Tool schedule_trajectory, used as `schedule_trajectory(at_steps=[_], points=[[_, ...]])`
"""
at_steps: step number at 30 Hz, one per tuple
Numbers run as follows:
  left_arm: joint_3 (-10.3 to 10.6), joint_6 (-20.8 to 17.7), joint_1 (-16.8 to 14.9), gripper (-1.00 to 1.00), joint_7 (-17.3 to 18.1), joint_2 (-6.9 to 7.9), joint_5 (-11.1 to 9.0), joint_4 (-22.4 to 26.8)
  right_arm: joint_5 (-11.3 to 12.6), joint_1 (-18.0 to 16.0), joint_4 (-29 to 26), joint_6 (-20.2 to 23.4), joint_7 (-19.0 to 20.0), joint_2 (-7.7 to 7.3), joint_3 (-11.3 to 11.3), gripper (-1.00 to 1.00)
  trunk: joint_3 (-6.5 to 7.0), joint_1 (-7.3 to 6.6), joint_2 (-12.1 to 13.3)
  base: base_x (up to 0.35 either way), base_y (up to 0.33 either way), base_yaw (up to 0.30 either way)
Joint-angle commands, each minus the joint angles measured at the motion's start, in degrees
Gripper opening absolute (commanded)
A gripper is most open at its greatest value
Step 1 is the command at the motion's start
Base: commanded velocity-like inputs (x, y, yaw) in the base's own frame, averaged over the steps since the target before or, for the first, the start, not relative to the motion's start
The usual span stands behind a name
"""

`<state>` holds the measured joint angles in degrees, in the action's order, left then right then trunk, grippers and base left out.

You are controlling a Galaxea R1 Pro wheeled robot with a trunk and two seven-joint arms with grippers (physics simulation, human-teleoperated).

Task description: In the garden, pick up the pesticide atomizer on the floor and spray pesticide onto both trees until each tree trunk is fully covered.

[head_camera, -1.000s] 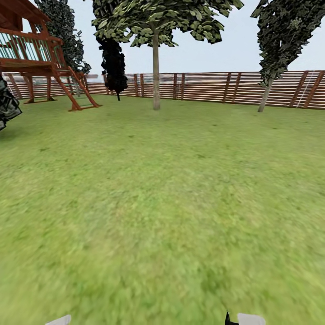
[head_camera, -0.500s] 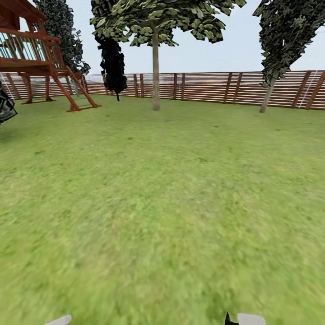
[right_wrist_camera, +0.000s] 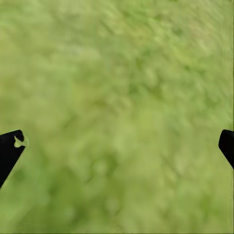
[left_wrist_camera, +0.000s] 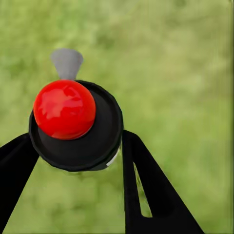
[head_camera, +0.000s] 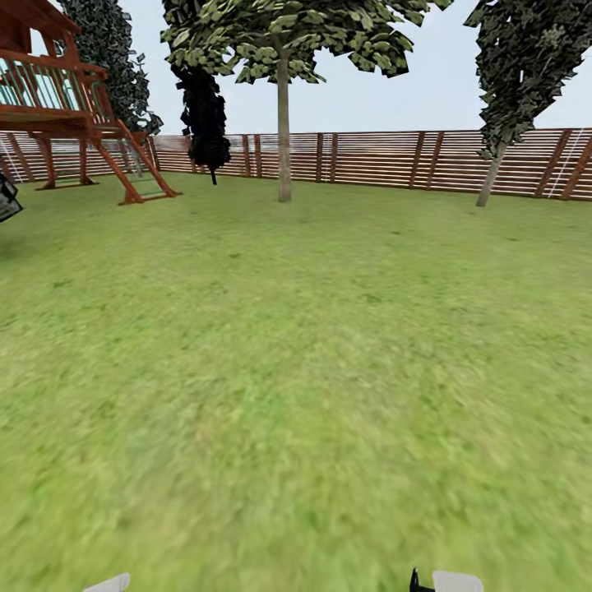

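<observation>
Left gripper (left_wrist_camera: 73, 151) is clamped on the atomizer (left_wrist_camera: 75, 124): the two black fingers (left_wrist_camera: 146, 190) flank its round black cap, with a red knob on top and a grey nozzle pointing away toward the grass. So the pickup looks done. Right gripper (right_wrist_camera: 117, 141) hangs over bare lawn (right_wrist_camera: 117, 87), fingers spread wide, nothing between them.

From the head camera, the lawn (head_camera: 296, 370) runs out to a slatted fence (head_camera: 370, 160). One tree (head_camera: 284, 49) stands at 12 o'clock, its pale straight trunk (head_camera: 284, 140) well ahead of us, just before the fence. A second, leaning tree (head_camera: 518, 66) is at about 1 o'clock. A near-black conifer (head_camera: 204, 107) sits at 11 o'clock, and a red wooden play tower (head_camera: 57, 90) at 10 o'clock. We judge ourselves to be in transit toward the first trunk; no spray is seen on either trunk yet.

Handling, our estimate: the atomizer is a rigid plastic bottle, light to moderate depending on fill, with a smooth round body that may twist in a two-finger grip. Best hold is around the neck or upper body below the cap, keeping the nozzle free and aimed. The body below the cap is hidden, so the exact contact height cannot be told.
</observation>
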<state>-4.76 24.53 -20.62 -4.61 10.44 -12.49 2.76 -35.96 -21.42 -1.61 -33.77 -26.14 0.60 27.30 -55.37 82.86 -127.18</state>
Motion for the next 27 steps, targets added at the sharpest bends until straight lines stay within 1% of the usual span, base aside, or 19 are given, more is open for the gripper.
schedule_trajectory(at_steps=[1, 27], points=[[-0.4, 0.2, 0.0, -1.00, 0.0, 0.01, 0.2, 0.0, -0.6, 0.0, 0.0, -0.1, -0.3, 0.01, 0.4, 1.00, -0.05, 0.03, 0.0, 0.340, 0.000, 0.000], [-0.4, 0.2, 0.0, -1.00, 0.0, 0.02, 0.2, 0.0, -0.6, 0.0, 0.0, -0.1, -0.3, 0.01, 0.4, 1.00, -0.05, 0.03, 0.0, 0.340, 0.000, 0.000]])
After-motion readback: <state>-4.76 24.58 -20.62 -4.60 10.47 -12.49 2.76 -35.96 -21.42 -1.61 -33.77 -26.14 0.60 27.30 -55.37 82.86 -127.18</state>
